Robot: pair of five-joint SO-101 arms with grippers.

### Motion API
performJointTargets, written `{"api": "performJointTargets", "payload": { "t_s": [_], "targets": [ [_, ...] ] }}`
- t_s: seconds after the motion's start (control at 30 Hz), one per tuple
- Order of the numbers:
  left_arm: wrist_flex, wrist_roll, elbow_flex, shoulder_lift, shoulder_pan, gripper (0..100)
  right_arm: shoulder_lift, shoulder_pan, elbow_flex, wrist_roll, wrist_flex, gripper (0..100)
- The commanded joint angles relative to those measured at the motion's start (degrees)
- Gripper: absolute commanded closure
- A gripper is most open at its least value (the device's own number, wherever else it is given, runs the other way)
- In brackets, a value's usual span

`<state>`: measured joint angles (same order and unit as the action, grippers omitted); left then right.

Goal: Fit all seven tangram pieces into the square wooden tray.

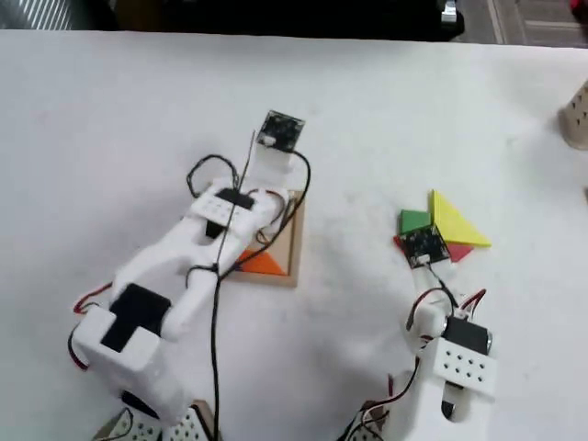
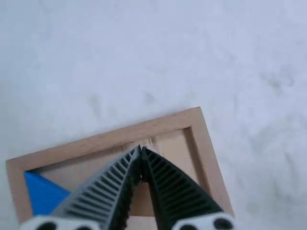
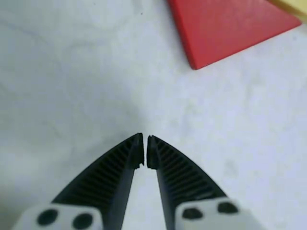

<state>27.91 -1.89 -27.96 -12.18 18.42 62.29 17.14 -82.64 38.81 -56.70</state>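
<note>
White table bears wooden tray with blue piece, orange piece; left tool, right tool both pinched together.

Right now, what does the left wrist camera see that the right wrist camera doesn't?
The left wrist view has the wooden tray with a blue piece in one corner, and the left gripper above it. The right wrist view has instead a red piece and the edge of a yellow piece, lying beyond the right gripper. Both share the white table and a shut gripper with ribbed black fingers.
</note>
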Motion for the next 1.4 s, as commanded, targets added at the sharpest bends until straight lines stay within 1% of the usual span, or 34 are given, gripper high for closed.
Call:
{"api": "performJointTargets", "payload": {
  "t_s": [0.0,0.37,0.6,0.8,1.0,1.07,1.2,1.27,1.37],
  "targets": [
    [1.85,0.44,2.99,0.75,-0.48,98,0.92,0.31,0.44,0.88,-0.31,98.1],
    [14.07,0.44,3.08,2.59,-1.36,98,0.92,0.31,0.44,0.88,-0.22,98.1],
    [18.9,0.44,3.34,2.77,-2.95,98,0.92,0.31,0.35,0.88,-0.22,98.1],
    [19.16,0.0,3.34,4.26,-5.49,98,0.92,0.31,0.35,0.88,-0.22,98.1],
    [21.01,0.0,0.7,14.46,-5.49,98,0.92,0.31,0.35,0.88,-0.22,98.1],
    [20.57,0.26,-2.11,18.77,-5.49,98,0.92,0.13,0.35,0.88,-0.22,98.1],
    [16.88,0.35,-8.62,26.24,-5.41,98,0.92,-1.63,0.26,0.88,-0.22,98.1],
    [15.12,0.35,-11.34,28.7,-5.49,98,0.92,-1.63,0.26,0.88,-0.22,98.1],
    [14.86,0.35,-12.4,29.05,-5.49,98,0.92,-1.54,0.26,0.88,-0.22,98.1]
  ]
}}
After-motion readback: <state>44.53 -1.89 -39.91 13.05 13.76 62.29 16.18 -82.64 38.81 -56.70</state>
